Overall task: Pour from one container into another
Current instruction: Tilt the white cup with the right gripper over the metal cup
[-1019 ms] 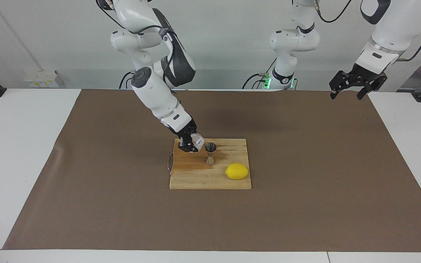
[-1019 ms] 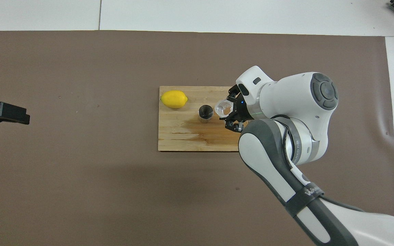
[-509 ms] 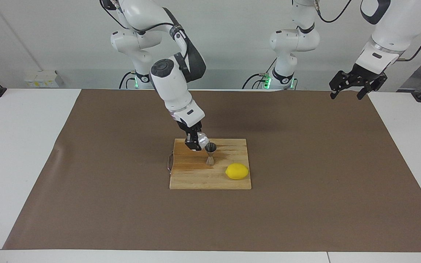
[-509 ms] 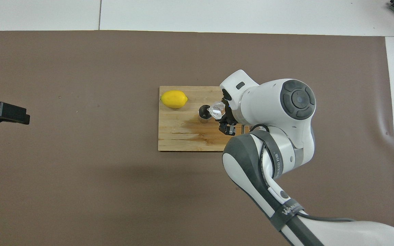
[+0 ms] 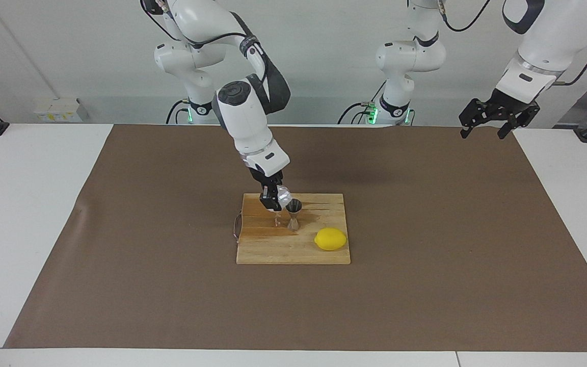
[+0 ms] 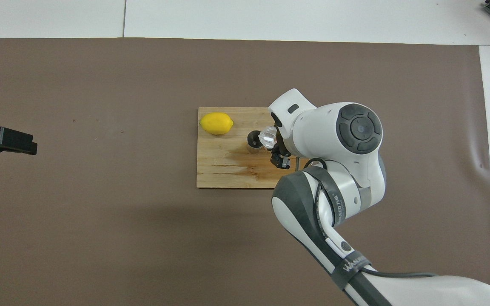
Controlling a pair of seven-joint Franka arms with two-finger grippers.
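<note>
A small clear faceted glass cup (image 5: 283, 195) (image 6: 267, 136) is tipped over on its side, its mouth at the rim of the steel hourglass jigger (image 5: 293, 214) (image 6: 254, 141). My right gripper (image 5: 275, 197) (image 6: 277, 149) is shut on the cup just above the wooden cutting board (image 5: 324, 255). The jigger stands upright on the board. My left gripper (image 5: 487, 125) (image 6: 2, 140) waits in the air over the brown mat's edge at the left arm's end of the table, fingers apart and holding nothing.
A yellow lemon (image 5: 330, 239) (image 6: 216, 123) lies on the board, farther from the robots than the jigger. A dark wet patch (image 6: 245, 161) stains the board near the jigger. The brown mat (image 5: 426, 229) covers the table's middle.
My right arm has swung upright and rolled its wrist, tipping the cup from slanted to nearly on its side, and brought its mouth over to the jigger's rim. The left arm has stayed still.
</note>
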